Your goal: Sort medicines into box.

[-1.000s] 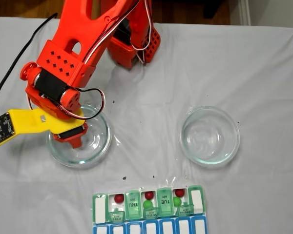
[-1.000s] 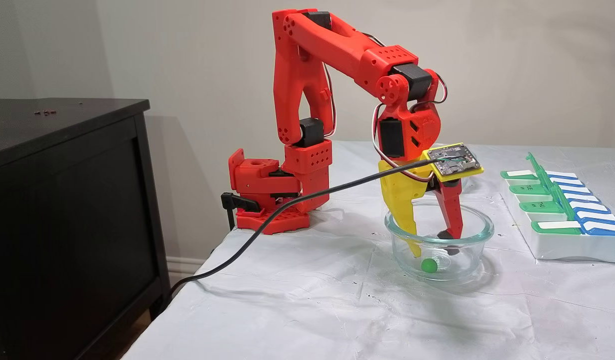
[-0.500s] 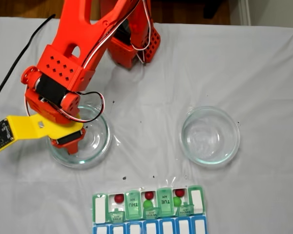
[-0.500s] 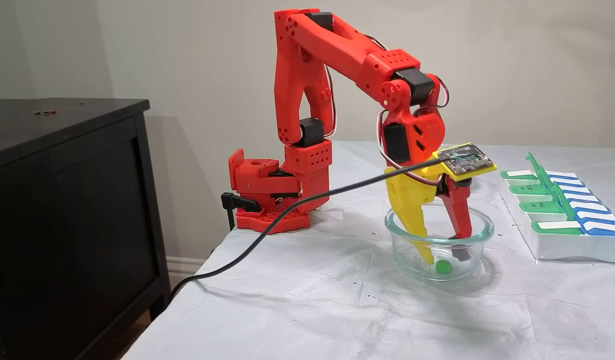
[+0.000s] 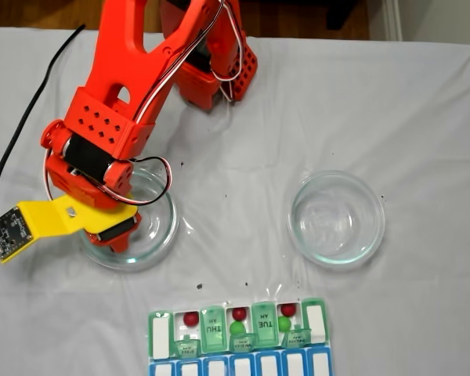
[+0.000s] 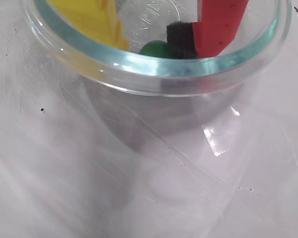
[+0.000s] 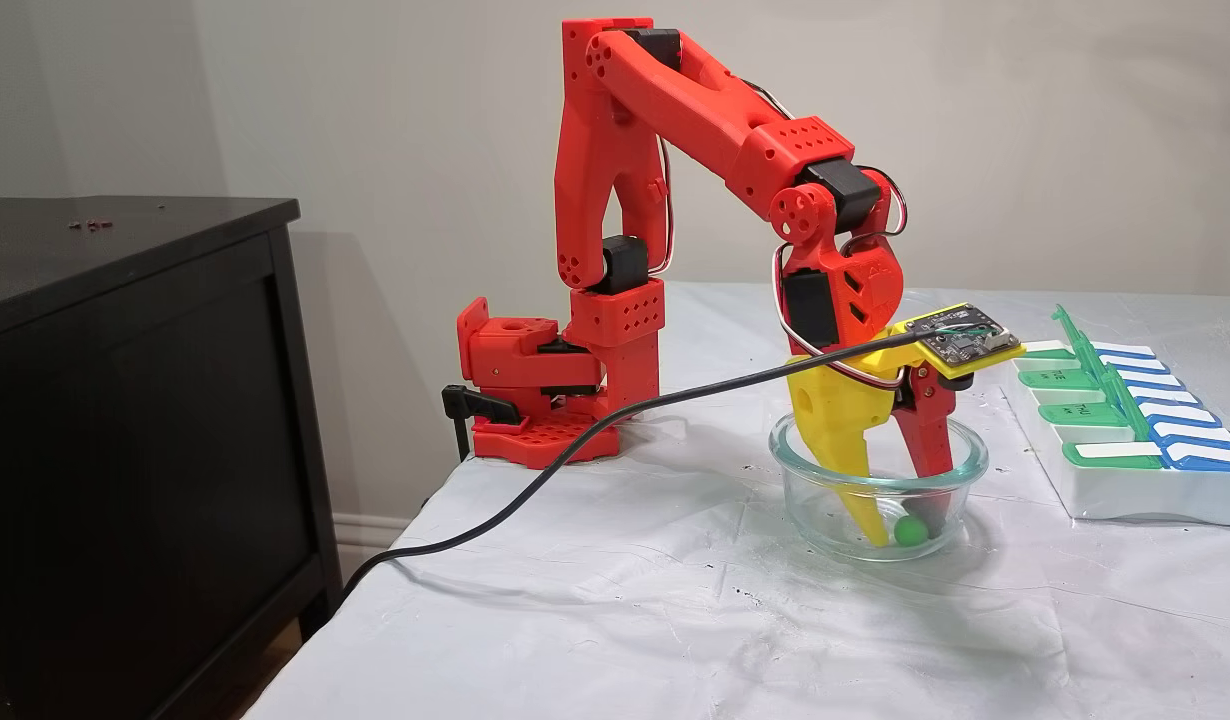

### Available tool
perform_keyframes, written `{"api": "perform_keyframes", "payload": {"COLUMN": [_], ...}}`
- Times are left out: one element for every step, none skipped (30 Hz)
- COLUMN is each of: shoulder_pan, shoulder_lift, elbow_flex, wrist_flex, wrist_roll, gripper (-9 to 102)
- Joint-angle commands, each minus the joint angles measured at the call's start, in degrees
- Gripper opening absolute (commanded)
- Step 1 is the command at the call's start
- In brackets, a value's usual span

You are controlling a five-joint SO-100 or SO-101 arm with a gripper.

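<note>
With the pincer [image 7: 910,528] lowered into the glass dish [image 7: 960,465] nearest the arm, the last loose medicine, a green ball [image 7: 911,530], lies on the dish floor between the yellow finger and the red finger. In the wrist view the same green ball [image 6: 155,48] sits just beside the black pad on the red finger; the fingers stand a little apart around it, and whether they press on it yet I cannot tell.

Progress, judged from a fixed view: the box [image 5: 315,319] at the near edge of the desk [image 5: 423,117] already holds five medicines. Three open green compartments each carry a red ball [image 5: 190,319] at the top; two of those also carry a green one [image 5: 236,329]. The compartment with the lone red ball looks like the place for the sixth.

Second glass dish [image 5: 298,223], well apart to the right, holds nothing.

Left to do: close on the ball, lift it out, carry it to the box, release.
</note>
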Motion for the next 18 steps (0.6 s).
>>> {"api": "perform_keyframes", "payload": {"shoulder_pan": [-0.70, -0.97, -1.23, -1.49, -1.67, -1.76, -1.76, -1.93, -2.11, -2.29, -2.46, -2.64, -2.72, -2.81, -2.90, -3.16, -3.25, -3.43], "shoulder_lift": [-0.09, -0.26, -0.53, -0.88, -1.23, -1.49, -1.58, -1.85, -2.11, -2.46, -2.72, -2.90, -3.08, -3.25, -3.34, -3.43, -3.43, -2.72], "elbow_flex": [-3.25, -3.16, -3.25, -3.78, -4.31, -4.66, -4.66, -4.66, -4.83, -5.01, -5.01, -5.01, -5.01, -5.01, -5.01, -5.01, -5.19, -5.19], "wrist_flex": [-0.97, -0.97, -0.70, 0.18, 1.05, 1.49, 1.67, 1.93, 2.20, 2.37, 2.46, 2.46, 2.55, 2.81, 3.08, 3.78, 4.22, 5.01], "wrist_roll": [-1.32, -1.32, -1.67, -2.37, -2.55, -2.37, -2.20, -2.02, -1.85, -1.41, -1.05, -0.79, -0.62, -0.62, -0.53, -0.53, -0.53, -0.62], "gripper": [10, 9, 9, 9, 8, 7, 6, 5, 4, 3, 1, 0, 0, 0, 0, 0, 0, 0]}}
